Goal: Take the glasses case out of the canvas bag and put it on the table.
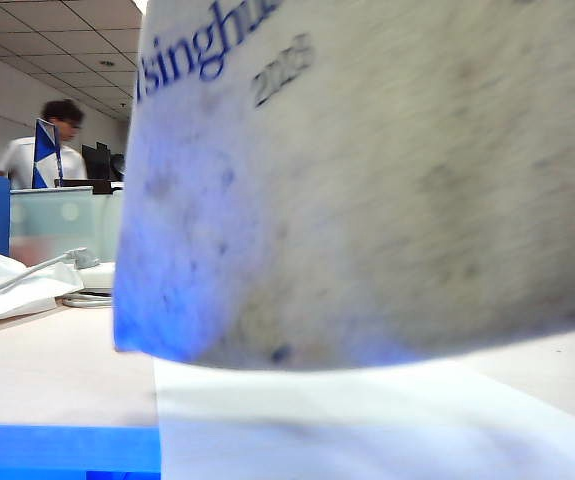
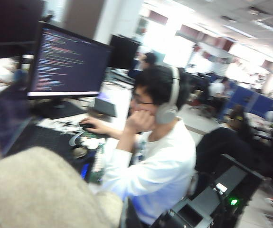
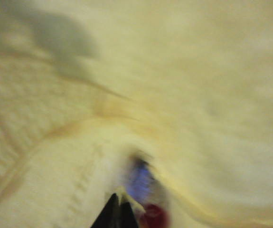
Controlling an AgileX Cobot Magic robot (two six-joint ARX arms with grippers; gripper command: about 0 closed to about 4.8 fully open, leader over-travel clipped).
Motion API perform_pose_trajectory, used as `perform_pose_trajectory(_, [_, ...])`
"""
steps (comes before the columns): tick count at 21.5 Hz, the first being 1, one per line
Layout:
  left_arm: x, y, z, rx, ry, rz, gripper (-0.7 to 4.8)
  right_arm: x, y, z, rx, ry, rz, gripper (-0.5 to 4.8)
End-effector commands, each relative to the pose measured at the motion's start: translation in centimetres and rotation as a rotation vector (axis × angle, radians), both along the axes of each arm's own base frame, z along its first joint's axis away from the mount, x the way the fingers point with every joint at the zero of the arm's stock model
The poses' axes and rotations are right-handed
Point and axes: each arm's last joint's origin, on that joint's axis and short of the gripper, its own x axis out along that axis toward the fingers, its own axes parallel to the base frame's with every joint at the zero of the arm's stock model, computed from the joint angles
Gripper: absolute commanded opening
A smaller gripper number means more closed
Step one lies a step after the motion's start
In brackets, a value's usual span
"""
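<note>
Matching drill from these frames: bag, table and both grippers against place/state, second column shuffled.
1 canvas bag
2 table
3 right gripper
4 left gripper

A shut, tips at the bottom edge of the left wrist view
B shut, tips amid pale canvas folds
C fills most of the exterior view
D beige, with a white paper sheet on it

Pairs: 1-C, 2-D, 3-B, 4-A

The table (image 1: pixel 37 375) carries a white paper sheet (image 1: pixel 367 420) along its near edge and cables (image 1: pixel 87 298) farther back.
</note>
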Motion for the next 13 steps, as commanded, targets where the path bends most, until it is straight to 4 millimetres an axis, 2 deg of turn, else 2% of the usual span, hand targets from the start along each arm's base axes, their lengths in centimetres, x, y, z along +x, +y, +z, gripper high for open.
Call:
perform_pose_trajectory(1, [1.5, -0.9, 0.1, -0.058, 0.035, -0.092, 0.26, -1.5, 0.4, -0.2, -0.042, -0.018, 0.165, -0.07])
perform_pose_trajectory(3, [1.5, -1.1, 0.4, -0.083, 0.038, -0.129, 0.26, -1.8, 0.5, -0.5, -0.068, -0.009, 0.189, -0.07])
perform_pose_trajectory(5, [1.0, -2.0, 1.1, -0.138, 0.025, -0.194, 0.26, -1.3, 0.9, -0.7, -0.081, -0.055, 0.164, -0.07])
perform_pose_trajectory(6, [0.8, -2.3, 2.4, -0.174, 0.027, -0.232, 0.26, 0.1, 1.5, -1.0, -0.098, -0.127, 0.083, -0.07])
perform_pose_trajectory(7, [0.2, -3.4, 3.2, -0.183, 0.006, -0.28, 0.26, 1.5, 1.9, -1.4, -0.106, -0.157, 0.021, -0.07])
perform_pose_trajectory(8, [-0.3, -4.3, 4.4, -0.198, -0.013, -0.321, 0.26, 3.8, 1.9, -1.3, -0.117, -0.168, -0.061, -0.07])
perform_pose_trajectory(9, [-0.5, -4.6, 5.0, -0.199, -0.02, -0.345, 0.26, 5.1, 1.9, -1.0, -0.122, -0.168, -0.095, -0.07])
perform_pose_trajectory(10, [-1.0, -5.5, 5.6, -0.185, -0.014, -0.398, 0.26, 7.6, 1.5, 0.0, -0.103, -0.155, -0.177, -0.07])
perform_pose_trajectory(11, [-1.3, -6.3, 5.9, -0.174, 0.002, -0.43, 0.26, 10.1, 0.0, 1.9, -0.061, -0.142, -0.292, -0.07])
perform_pose_trajectory(13, [-2.3, -7.2, 5.9, -0.126, 0.016, -0.504, 0.26, 11.7, -2.3, 4.3, -0.014, -0.121, -0.444, -0.07])
